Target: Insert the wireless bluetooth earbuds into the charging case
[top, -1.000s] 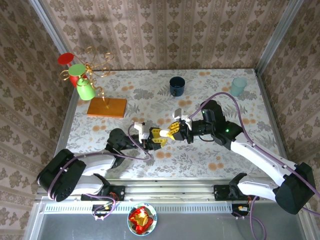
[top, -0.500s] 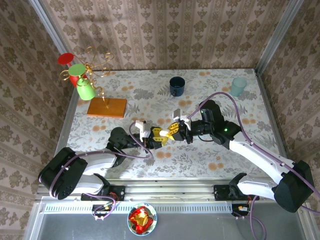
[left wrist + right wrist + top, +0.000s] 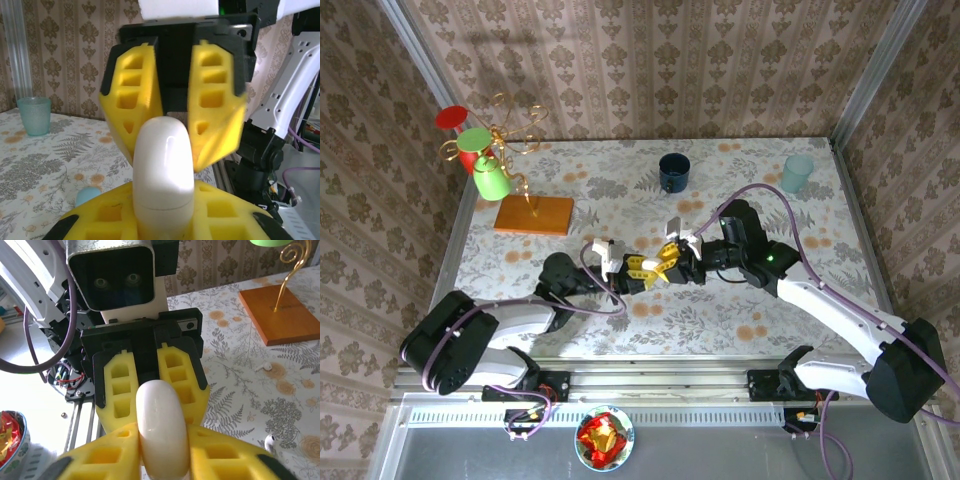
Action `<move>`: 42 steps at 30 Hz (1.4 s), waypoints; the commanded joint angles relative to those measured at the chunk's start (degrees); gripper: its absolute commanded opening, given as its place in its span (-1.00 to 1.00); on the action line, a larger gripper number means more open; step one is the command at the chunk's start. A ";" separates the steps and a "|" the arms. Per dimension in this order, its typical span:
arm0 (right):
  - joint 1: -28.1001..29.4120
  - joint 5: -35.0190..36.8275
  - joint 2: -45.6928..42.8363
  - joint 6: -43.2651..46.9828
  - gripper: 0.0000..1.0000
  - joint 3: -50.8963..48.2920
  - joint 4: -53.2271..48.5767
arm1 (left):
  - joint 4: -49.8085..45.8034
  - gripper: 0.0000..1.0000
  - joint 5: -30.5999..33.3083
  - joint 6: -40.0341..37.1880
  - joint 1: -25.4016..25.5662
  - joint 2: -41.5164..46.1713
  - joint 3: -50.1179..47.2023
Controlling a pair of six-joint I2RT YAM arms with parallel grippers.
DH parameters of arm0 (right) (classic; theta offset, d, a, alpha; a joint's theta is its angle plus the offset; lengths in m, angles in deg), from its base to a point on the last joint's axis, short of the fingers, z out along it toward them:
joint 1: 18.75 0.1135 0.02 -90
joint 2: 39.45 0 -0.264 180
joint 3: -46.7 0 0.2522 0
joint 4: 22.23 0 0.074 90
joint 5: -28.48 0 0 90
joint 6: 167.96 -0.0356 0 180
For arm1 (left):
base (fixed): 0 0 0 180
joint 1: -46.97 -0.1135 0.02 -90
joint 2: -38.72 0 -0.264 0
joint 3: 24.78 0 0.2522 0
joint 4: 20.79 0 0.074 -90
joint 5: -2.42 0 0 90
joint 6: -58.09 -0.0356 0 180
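While the two arms meet over the middle of the worktop, the left hand is closed narrow on the lower part of a white charging case. The case stands up out of its yellow fingers, with a thin seam running across it just above them. From the opposite side the right hand has its own yellow fingers on either side of the case's rounded top. Whether they press on it or stand just off it I cannot tell. Two wireless bluetooth earbuds lie loose on the worktop. That white one is just beside the right hand's fingers, and the other earbud is farther ahead of that hand, short of an orange wooden base. Low beside the left hand a pale blue rounded piece rests on the worktop, and a teal cup stands well beyond it.
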 commanded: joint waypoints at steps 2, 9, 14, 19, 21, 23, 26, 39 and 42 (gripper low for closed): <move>0.04 5.24 -0.27 -4.67 -0.27 0.48 2.44 | 0.88 -1.00 -0.98 -0.85 0.38 -0.77 1.12; -1.03 8.95 0.08 -10.84 -0.13 1.29 4.58 | 0.84 -1.00 -1.61 -1.64 0.40 -1.20 0.95; -1.81 10.05 0.68 -13.27 -0.03 1.73 5.22 | 0.84 -1.00 -1.31 -2.10 0.23 -0.87 0.51; -1.88 11.79 0.29 -13.25 0.14 2.55 3.10 | 0.90 -1.00 -0.44 -2.94 -0.66 -0.86 -0.40; -1.83 11.10 -0.93 -14.00 0.23 2.27 3.52 | 0.83 -1.00 0.21 -3.56 -1.36 -0.97 -1.04; -1.85 10.90 -2.70 -15.83 0.32 1.82 4.36 | 0.84 -1.00 0.77 -4.16 -2.44 -0.97 -1.79; -1.85 14.25 -4.45 -18.27 0.40 1.72 3.72 | 0.81 -1.00 2.02 -4.45 -4.82 -0.28 -2.99; 0.97 33.70 9.89 -24.58 0.34 12.11 -13.48 | -2.69 -1.00 21.76 -6.05 -19.10 10.60 -10.67; 2.24 36.49 17.80 -25.57 0.31 17.99 -19.58 | -5.00 -1.00 27.43 -6.69 -20.40 12.99 -11.97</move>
